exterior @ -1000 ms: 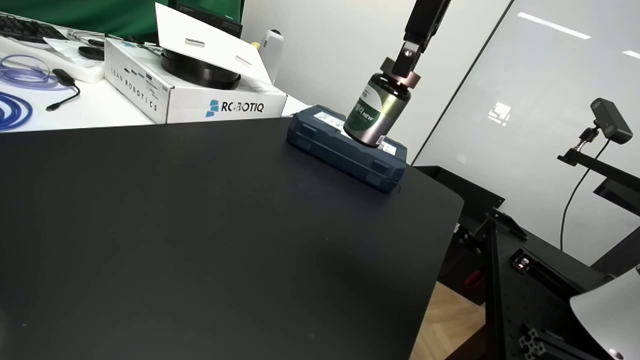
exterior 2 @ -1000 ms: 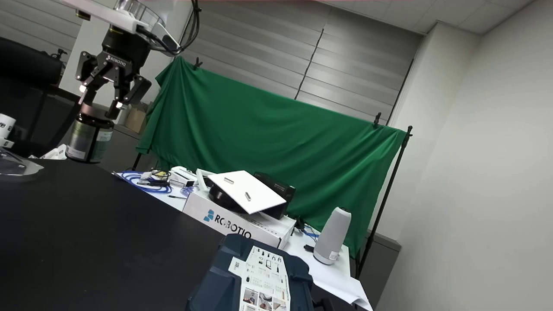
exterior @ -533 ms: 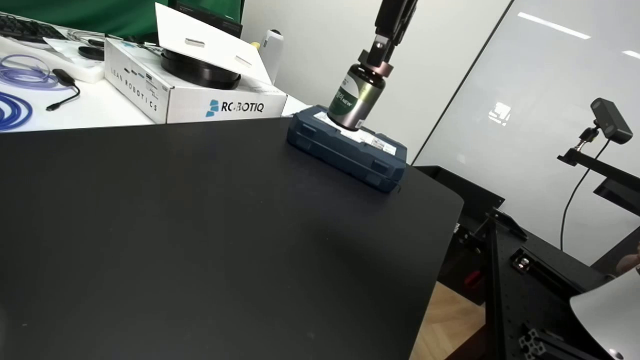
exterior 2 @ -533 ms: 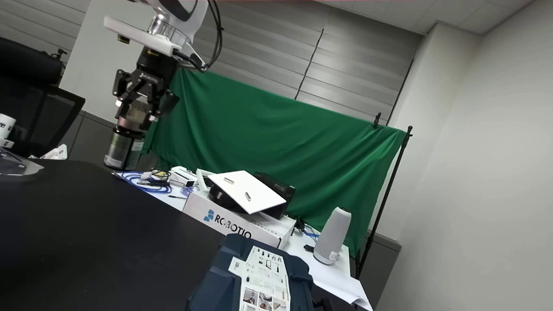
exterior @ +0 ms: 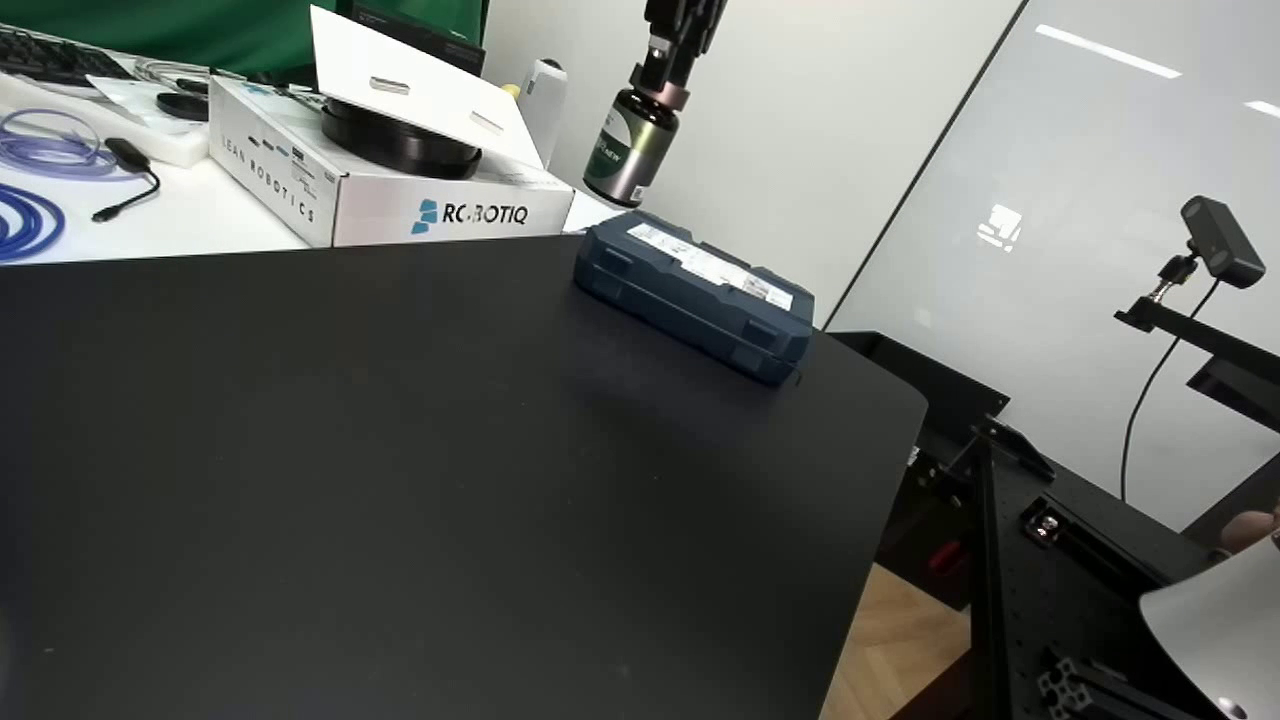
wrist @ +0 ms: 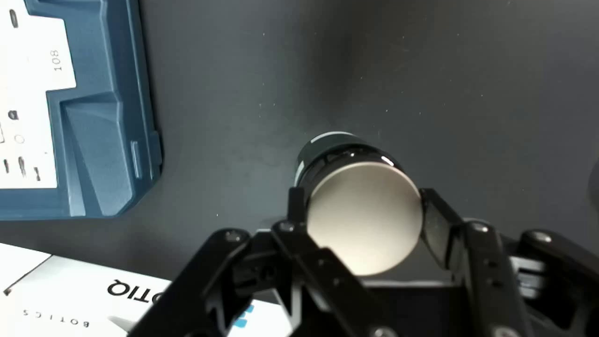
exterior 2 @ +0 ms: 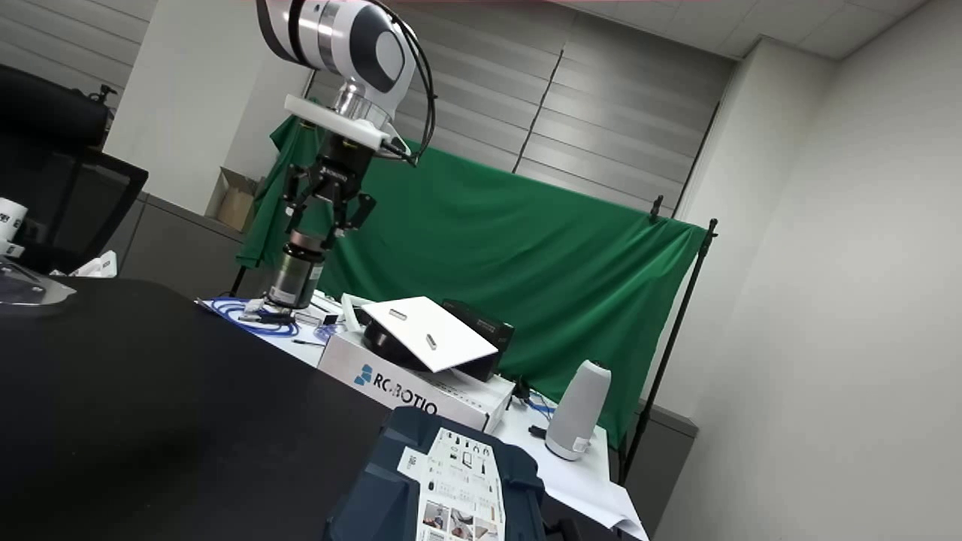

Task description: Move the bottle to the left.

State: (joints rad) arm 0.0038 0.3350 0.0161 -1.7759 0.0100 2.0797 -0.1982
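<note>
Swinging since half a second ago, the arm (exterior 2: 368, 56) is travelling, loaded, rightward in an exterior view. It is presumably working through the carrying step; the next move is likely calling for a spot on the table (exterior: 400, 450) toward the left, then lowering and releasing. Off to one side, the case (exterior: 695, 298) is lying apart. Pinching tight, the gripper (wrist: 362, 200) is holding the bottle (exterior: 631, 150) by its cap (wrist: 365, 220), in the air above the table. Cap uppermost, the bottle is hanging near upright, its long axis running in line with the gripper.
</note>
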